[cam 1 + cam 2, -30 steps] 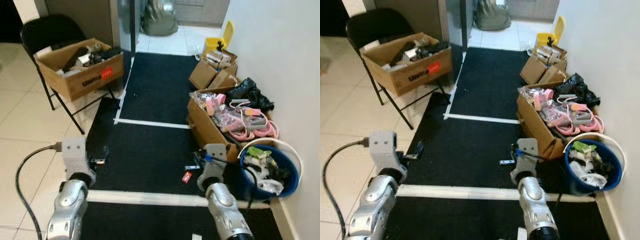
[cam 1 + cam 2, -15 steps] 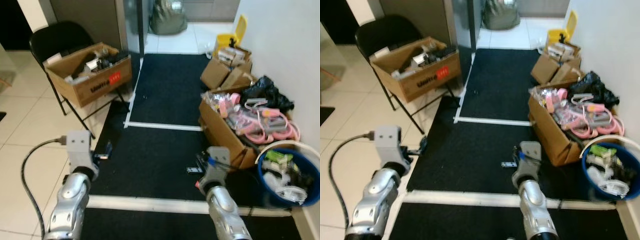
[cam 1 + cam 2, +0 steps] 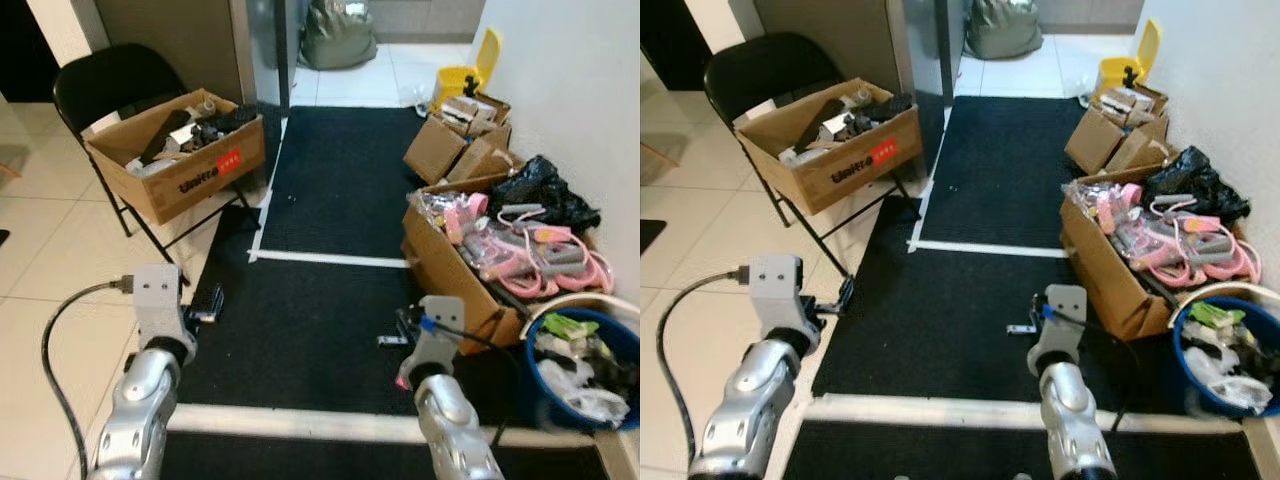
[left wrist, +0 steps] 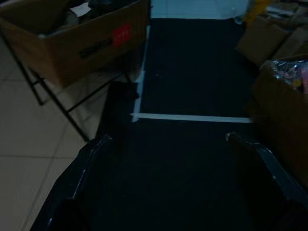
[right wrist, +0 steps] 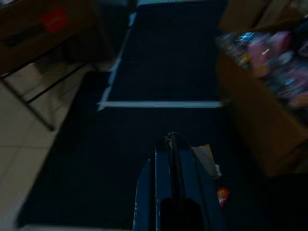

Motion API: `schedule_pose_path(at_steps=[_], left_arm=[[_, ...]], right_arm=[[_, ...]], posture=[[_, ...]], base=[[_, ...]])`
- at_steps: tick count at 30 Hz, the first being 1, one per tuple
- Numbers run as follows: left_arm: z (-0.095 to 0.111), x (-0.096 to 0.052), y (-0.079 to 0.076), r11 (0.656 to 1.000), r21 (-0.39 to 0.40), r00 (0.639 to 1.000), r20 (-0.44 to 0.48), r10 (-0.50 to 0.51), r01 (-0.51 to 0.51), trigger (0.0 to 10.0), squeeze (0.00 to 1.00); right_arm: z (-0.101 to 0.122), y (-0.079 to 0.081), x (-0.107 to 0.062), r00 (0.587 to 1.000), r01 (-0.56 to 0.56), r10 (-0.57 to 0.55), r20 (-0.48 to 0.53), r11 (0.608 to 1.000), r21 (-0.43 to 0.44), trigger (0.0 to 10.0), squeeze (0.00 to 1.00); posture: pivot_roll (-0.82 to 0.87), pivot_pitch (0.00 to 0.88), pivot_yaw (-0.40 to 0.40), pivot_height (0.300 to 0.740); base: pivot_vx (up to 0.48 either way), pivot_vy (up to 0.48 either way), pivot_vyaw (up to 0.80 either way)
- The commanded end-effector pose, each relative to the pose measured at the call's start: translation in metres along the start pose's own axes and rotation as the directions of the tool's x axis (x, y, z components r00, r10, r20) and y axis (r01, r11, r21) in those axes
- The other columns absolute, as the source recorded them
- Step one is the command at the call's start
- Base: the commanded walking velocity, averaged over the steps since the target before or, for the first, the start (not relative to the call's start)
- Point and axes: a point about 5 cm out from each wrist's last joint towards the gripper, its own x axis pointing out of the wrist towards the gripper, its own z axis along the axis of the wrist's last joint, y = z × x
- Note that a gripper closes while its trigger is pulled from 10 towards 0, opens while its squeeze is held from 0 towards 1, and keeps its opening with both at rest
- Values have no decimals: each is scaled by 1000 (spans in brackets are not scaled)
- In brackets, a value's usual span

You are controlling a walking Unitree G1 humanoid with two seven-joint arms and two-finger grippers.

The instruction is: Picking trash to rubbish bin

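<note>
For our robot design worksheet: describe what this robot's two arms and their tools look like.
Both arms are shiny silver, jointed tubes, each ending in a grey boxy wrist block. A black cable loops off the left arm; a thinner one trails from the right arm. Each tool has two long black fingers.

- Your left gripper (image 4: 166, 139): fingers spread wide, arm forward and low.
- Your right gripper (image 5: 172, 144): fingers pressed together, arm forward and low, beside the left.

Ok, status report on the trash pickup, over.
Left gripper open, empty, above the black mat. Right gripper shut on a small tan scrap. Small red scrap lies on mat beside right gripper. Blue bin at right, already holding trash; cardboard box next to it.
</note>
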Motion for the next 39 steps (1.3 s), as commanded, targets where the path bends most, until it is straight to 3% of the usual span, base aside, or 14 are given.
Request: schedule_pose_path(at_steps=[1,7,39], left_arm=[[-5,-3,4,1000,2,1000,-19,16,-16,10000,0],[-5,-4,5,1000,-1,1000,-17,25,-25,10000,0],[-5,-5,4,1000,4,999,-20,29,-29,10000,0]], right_arm=[[-3,7,0,1000,-17,17,-11,1000,22,10000,0],[-3,8,1,1000,-24,24,-14,1000,11,10000,0],[-7,11,1,999,-43,44,-28,999,22,10000,0]], posture=[[77,140,20,740],[76,136,15,740],[83,141,15,740]], base=[[262,0,-800],[265,0,-656],[265,0,0]])
